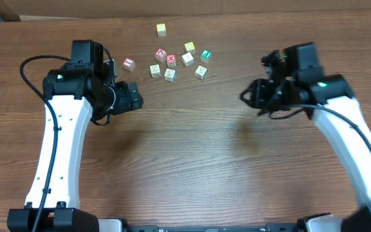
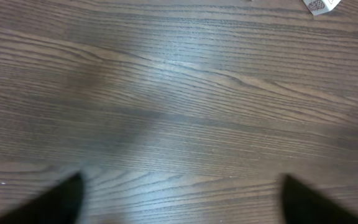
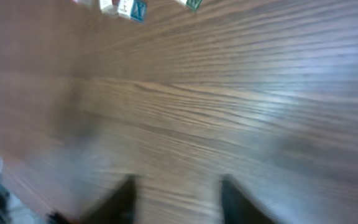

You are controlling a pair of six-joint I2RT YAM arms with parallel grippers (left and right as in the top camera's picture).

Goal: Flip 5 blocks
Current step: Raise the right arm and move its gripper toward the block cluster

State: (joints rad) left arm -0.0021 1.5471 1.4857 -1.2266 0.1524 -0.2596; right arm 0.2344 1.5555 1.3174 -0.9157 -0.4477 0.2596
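1. We see the blocks (image 1: 187, 59) scattered loose on the wooden surface (image 1: 192, 161), in the upper middle of the overhead frame. None is in either hand.
2. The red-faced block (image 1: 129, 63) lies alone at the left of the group, near the left hand (image 1: 134, 98) but not touching it.
3. The pale yellowish block (image 1: 161, 28) sits by itself near the top edge, above the others.
4. The green-faced block (image 1: 205, 55) is at the right of the group. A pale whitish block (image 1: 155, 70) and a second whitish block (image 1: 170, 75) lie along the group's lower edge, just below the two red cubes (image 1: 166, 57).
5. The left hand is released. In its wrist view the dark fingers (image 2: 67, 199) stand wide apart at the lower corners, with only bare wood between them.
6. The right hand (image 1: 248, 96) is at the middle right, well apart from the blocks. Its wrist view is blurred, but the fingers (image 3: 123, 202) show a gap with nothing held, narrower than the left hand's.
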